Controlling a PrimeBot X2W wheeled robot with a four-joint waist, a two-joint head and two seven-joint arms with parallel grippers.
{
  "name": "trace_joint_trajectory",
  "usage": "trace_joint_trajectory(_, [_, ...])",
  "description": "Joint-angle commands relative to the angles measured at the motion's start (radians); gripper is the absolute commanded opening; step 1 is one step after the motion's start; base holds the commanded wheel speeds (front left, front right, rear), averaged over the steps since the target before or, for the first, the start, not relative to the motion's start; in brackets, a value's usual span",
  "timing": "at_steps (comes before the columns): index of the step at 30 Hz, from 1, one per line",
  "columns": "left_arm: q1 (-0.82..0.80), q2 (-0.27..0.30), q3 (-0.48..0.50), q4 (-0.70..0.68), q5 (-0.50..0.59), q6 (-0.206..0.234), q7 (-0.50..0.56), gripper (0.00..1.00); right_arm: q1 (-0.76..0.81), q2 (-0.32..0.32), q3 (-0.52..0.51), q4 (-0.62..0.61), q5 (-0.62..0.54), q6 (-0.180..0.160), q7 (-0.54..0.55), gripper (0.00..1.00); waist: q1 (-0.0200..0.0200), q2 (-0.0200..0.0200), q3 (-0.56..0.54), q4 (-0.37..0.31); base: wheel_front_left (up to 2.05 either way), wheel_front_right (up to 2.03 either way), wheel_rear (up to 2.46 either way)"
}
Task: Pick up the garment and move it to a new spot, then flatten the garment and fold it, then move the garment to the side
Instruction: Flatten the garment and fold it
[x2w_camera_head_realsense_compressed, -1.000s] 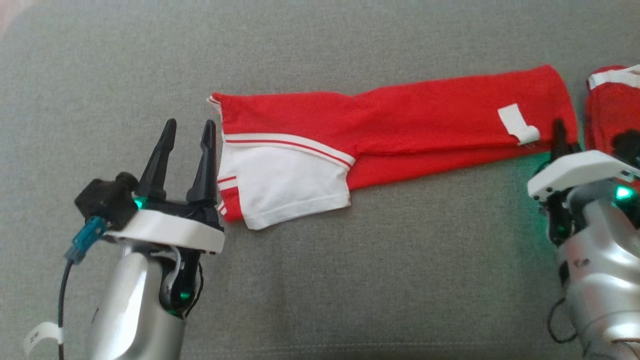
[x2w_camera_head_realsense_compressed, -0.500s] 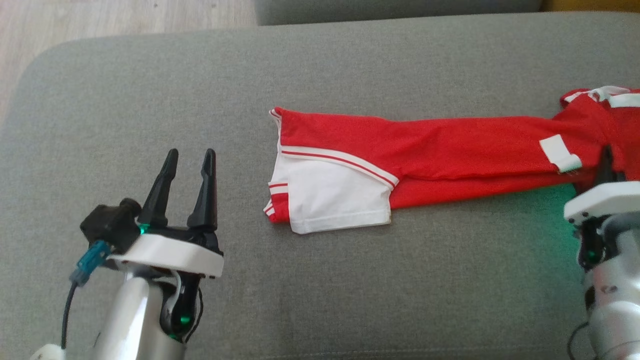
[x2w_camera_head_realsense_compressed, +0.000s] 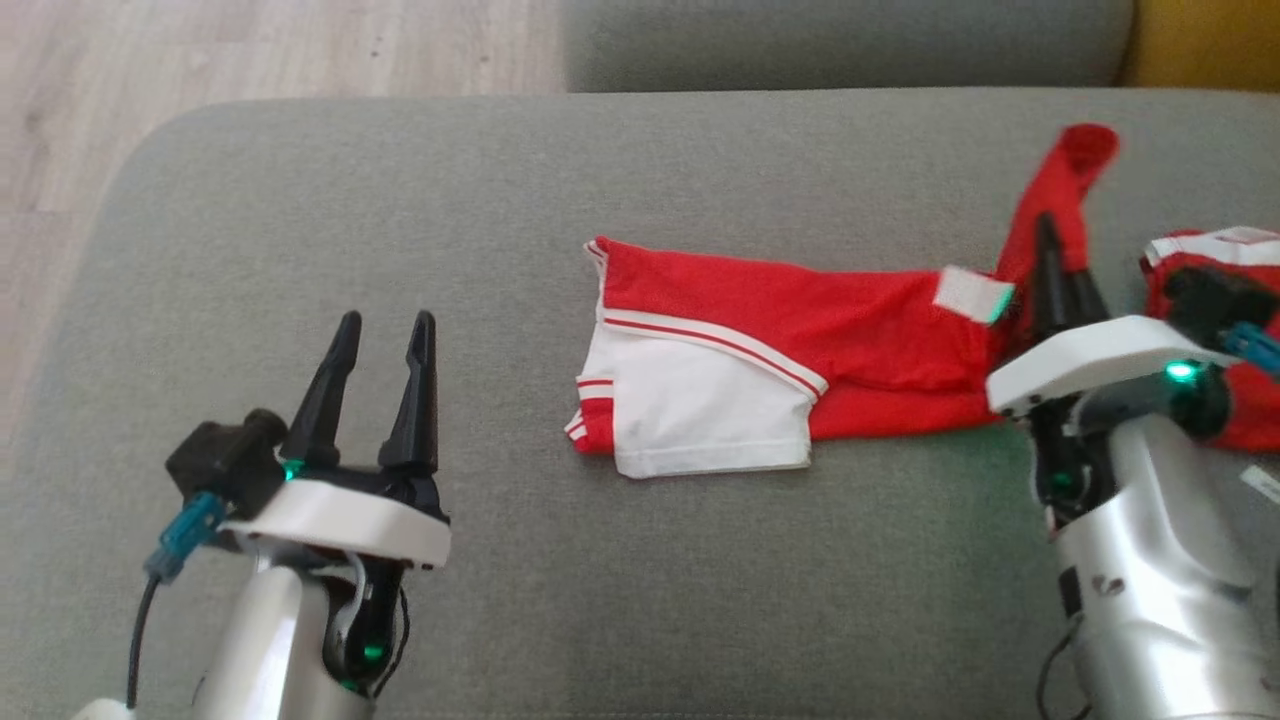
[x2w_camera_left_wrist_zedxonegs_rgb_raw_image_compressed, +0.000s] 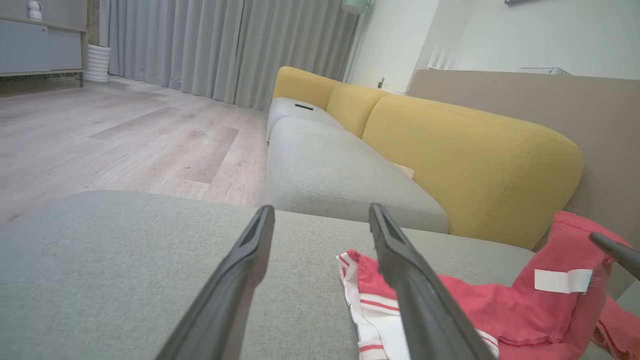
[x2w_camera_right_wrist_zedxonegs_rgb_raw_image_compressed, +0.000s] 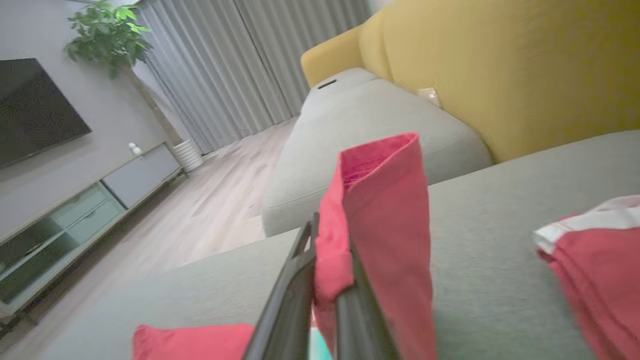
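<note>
The garment (x2w_camera_head_realsense_compressed: 780, 340) is red with a white striped panel and lies lengthwise on the grey sofa seat (x2w_camera_head_realsense_compressed: 500, 200). My right gripper (x2w_camera_head_realsense_compressed: 1050, 250) is shut on its right end, which stands lifted above the cushion near a white label (x2w_camera_head_realsense_compressed: 970, 295). In the right wrist view the gripper (x2w_camera_right_wrist_zedxonegs_rgb_raw_image_compressed: 330, 240) pinches a fold of red cloth (x2w_camera_right_wrist_zedxonegs_rgb_raw_image_compressed: 385, 200) between both fingers. My left gripper (x2w_camera_head_realsense_compressed: 385, 325) is open and hovers left of the garment, apart from it. From the left wrist the gripper (x2w_camera_left_wrist_zedxonegs_rgb_raw_image_compressed: 322, 210) holds nothing, with the garment (x2w_camera_left_wrist_zedxonegs_rgb_raw_image_compressed: 475, 310) to its right.
A second red and white garment (x2w_camera_head_realsense_compressed: 1230, 270) lies at the seat's right, partly behind my right wrist. A yellow backrest (x2w_camera_left_wrist_zedxonegs_rgb_raw_image_compressed: 465, 160) and another grey cushion (x2w_camera_left_wrist_zedxonegs_rgb_raw_image_compressed: 330, 175) stand beyond. Wooden floor (x2w_camera_head_realsense_compressed: 250, 50) lies past the seat's far left edge.
The head camera has shifted. My right gripper has raised the garment's right end and carried it leftward, so the garment lies shorter. The left gripper stays open and has moved a little.
</note>
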Motion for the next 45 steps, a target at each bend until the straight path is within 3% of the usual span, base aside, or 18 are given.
trace_joint_trajectory(1, [-0.010, 0.008, 0.027, -0.032, -0.010, -0.006, -0.005, 1.00, -0.011, 0.013, 0.070, -0.063, 0.043, -0.001, 0.016, 0.00, 0.0001, 0.0000, -0.011, 0.018, 0.00, 0.00, 0.00])
trace_joint_trajectory(8, [-0.005, 0.008, 0.017, -0.027, -0.023, -0.006, -0.005, 1.00, 0.012, 0.014, 0.311, -0.095, 0.203, -0.001, 0.016, 0.00, 0.0001, 0.0000, -0.013, 0.071, 0.00, 0.00, 0.00])
trace_joint_trajectory(25, [-0.025, 0.008, -0.010, -0.023, -0.046, -0.006, -0.005, 1.00, -0.082, 0.015, 0.663, 0.114, 0.414, -0.001, -0.064, 0.00, 0.0001, 0.0000, 0.042, 0.181, 0.00, 0.00, 0.00])
trace_joint_trajectory(26, [-0.027, 0.008, -0.010, -0.022, -0.047, -0.006, -0.005, 1.00, -0.087, 0.015, 0.687, 0.132, 0.414, -0.001, -0.059, 1.00, 0.0001, 0.0000, 0.045, 0.183, 0.00, 0.00, 0.00])
trace_joint_trajectory(37, [-0.023, 0.008, 0.012, -0.017, -0.045, -0.006, -0.005, 1.00, -0.101, 0.015, 0.906, 0.047, 0.555, -0.001, -0.069, 1.00, 0.0001, 0.0000, 0.031, 0.155, 0.00, 0.00, 0.00])
trace_joint_trajectory(45, [-0.020, 0.008, 0.029, -0.043, -0.041, -0.006, -0.005, 1.00, -0.160, 0.015, 0.852, 0.106, 0.498, -0.001, -0.134, 1.00, 0.0001, 0.0000, 0.008, 0.080, 0.00, 0.00, 0.00])
